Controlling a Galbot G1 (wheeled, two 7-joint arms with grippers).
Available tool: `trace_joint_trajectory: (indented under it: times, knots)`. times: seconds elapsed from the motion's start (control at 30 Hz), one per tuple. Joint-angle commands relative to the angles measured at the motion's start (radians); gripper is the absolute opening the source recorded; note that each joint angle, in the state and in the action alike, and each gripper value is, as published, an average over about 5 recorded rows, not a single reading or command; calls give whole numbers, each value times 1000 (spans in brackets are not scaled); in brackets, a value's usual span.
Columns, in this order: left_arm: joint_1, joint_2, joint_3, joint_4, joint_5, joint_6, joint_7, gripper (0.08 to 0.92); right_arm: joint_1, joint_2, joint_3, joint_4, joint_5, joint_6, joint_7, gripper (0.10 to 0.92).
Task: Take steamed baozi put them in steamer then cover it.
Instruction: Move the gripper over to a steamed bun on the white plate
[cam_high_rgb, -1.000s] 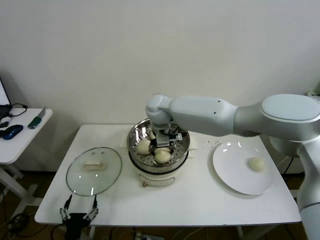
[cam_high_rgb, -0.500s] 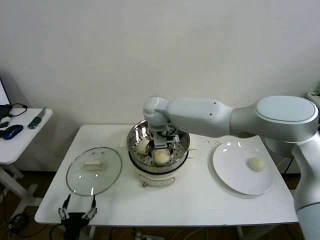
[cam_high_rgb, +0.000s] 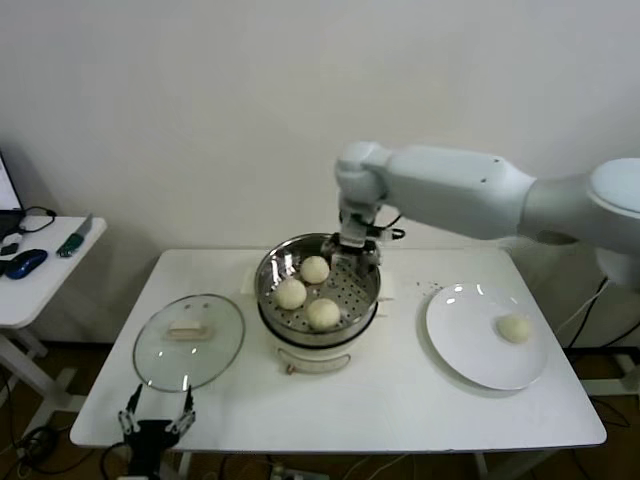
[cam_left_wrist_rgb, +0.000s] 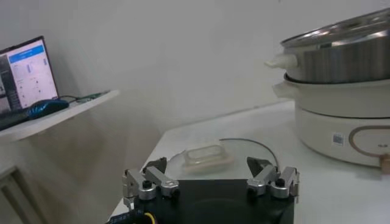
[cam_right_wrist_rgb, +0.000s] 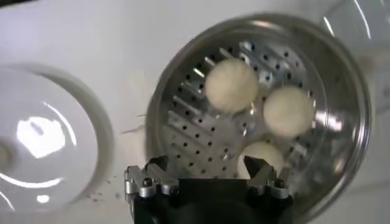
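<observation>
The steamer stands mid-table with three steamed baozi on its perforated tray: one at the back, one at the left, one at the front. A fourth baozi lies on the white plate to the right. My right gripper hangs open and empty just above the steamer's back right rim. In the right wrist view the gripper looks down on the steamer and a baozi. My left gripper is parked open at the table's front left edge.
The glass lid lies flat on the table left of the steamer, its handle just beyond my left gripper. A side table with small items stands at the far left. The wall is close behind.
My right gripper opened, left a baozi in the steamer, then rose and moved back and to the right. Three baozi now show in the steamer. The left arm has not moved.
</observation>
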Motion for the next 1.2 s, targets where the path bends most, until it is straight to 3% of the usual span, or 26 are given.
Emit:
trace_joint_trajectory:
  times: [0.03, 0.3, 0.47, 0.7, 1.2]
  knots:
    - [-9, -1, 0, -2, -8, 1, 2, 823, 64, -290, -85, 14, 230, -335, 41, 823]
    - [-23, -2, 0, -31, -35, 7, 6, 823, -214, -496, 109, -67, 58, -396, 1, 823]
    - [-20, -7, 4, -38, -28, 10, 3, 823, -449, -523, 382, -213, -151, -304, -24, 823]
    - [-7, -22, 4, -51, -29, 20, 2, 823, -633, -529, 581, -302, -321, -270, -28, 823]
    - [3, -37, 5, -47, -10, 14, 7, 823, -768, -431, 818, -466, -424, -236, -6, 823]
